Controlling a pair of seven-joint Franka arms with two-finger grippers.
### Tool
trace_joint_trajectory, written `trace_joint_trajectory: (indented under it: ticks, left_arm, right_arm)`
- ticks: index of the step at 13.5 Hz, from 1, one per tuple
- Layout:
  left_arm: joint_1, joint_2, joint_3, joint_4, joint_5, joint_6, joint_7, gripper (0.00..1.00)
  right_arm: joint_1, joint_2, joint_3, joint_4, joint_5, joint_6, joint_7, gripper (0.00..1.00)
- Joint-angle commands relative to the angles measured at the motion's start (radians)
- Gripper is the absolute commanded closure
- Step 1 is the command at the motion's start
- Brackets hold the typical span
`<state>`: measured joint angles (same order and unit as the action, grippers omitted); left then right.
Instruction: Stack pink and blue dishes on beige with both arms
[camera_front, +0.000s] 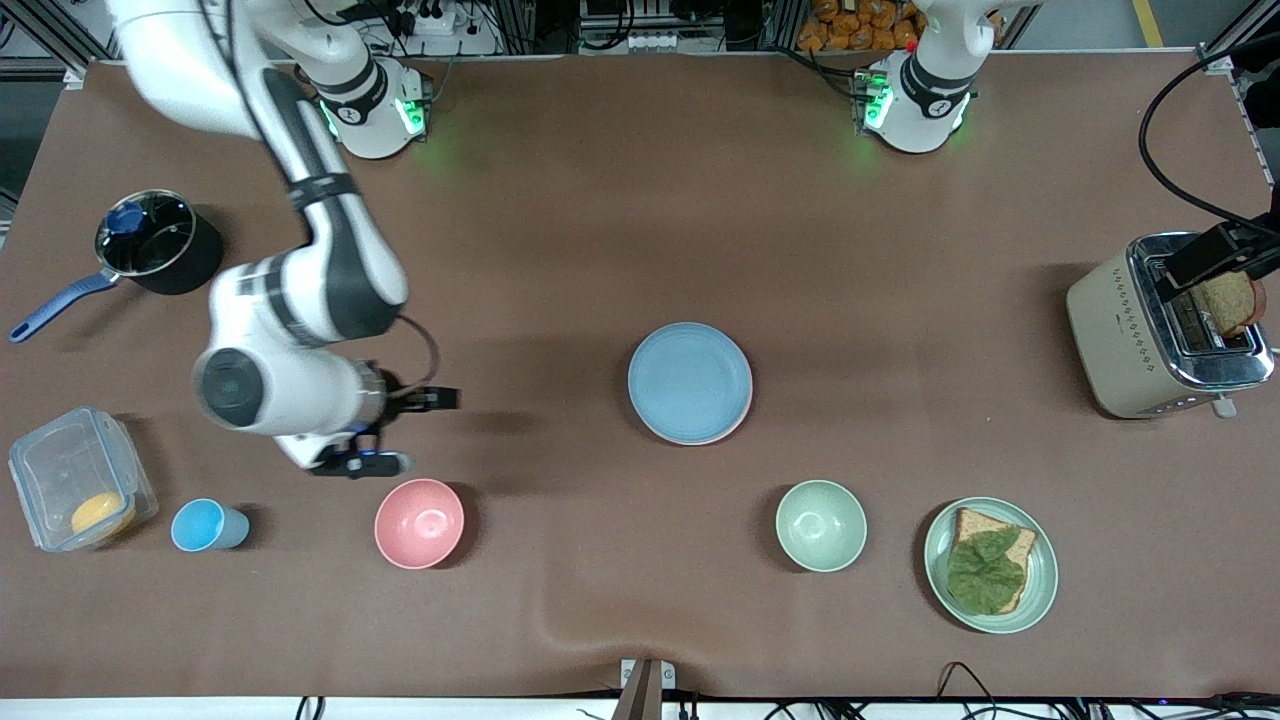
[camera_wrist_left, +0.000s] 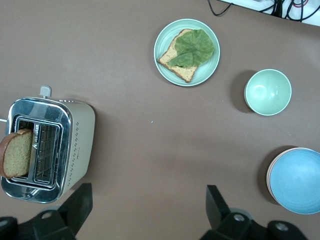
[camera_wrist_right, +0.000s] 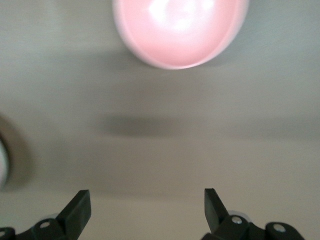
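Two arms show here. The right arm reaches from its base down and bends at the elbow, its right hand (camera_wrist_right: 145, 210) hanging low over bare brown surface (camera_front: 600, 200) just above the small pink bowl (camera_front: 419, 522), fingers spread wide and holding nothing. The left hand (camera_wrist_left: 147, 210) hangs high, over the surface near the toaster (camera_wrist_left: 47, 150), fingers also wide apart and empty. Plates lie flat in one stack mid-surface: the blue plate (camera_front: 689, 381) on top, a pink plate's rim (camera_front: 742, 417) peeking beneath; being round, they point no way. A beige edge (camera_wrist_left: 269, 176) shows under them.
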<state>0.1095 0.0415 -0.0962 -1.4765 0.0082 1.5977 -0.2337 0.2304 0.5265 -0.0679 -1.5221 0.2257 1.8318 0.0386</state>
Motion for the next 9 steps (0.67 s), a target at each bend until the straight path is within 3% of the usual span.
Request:
trace_joint_trajectory:
  ticks: [1,5,9]
  left_arm:
    - [-0.016,-0.015,0.019,-0.002,-0.019,-0.024,0.019,0.00]
    - [-0.021,-0.015,0.020,-0.001,-0.013,-0.024,0.019,0.00]
    - [-0.076,-0.017,0.081,-0.001,-0.011,-0.024,0.019,0.00]
  right_arm:
    - [-0.158,-0.074,0.025,-0.069,-0.020,-0.044,-0.216,0.00]
    - [-0.190,-0.280,0.023,-0.193,-0.129,-0.074,-0.229,0.00]
    - [-0.226,-0.480,0.013,-0.194,-0.163,-0.147,-0.182,0.00]
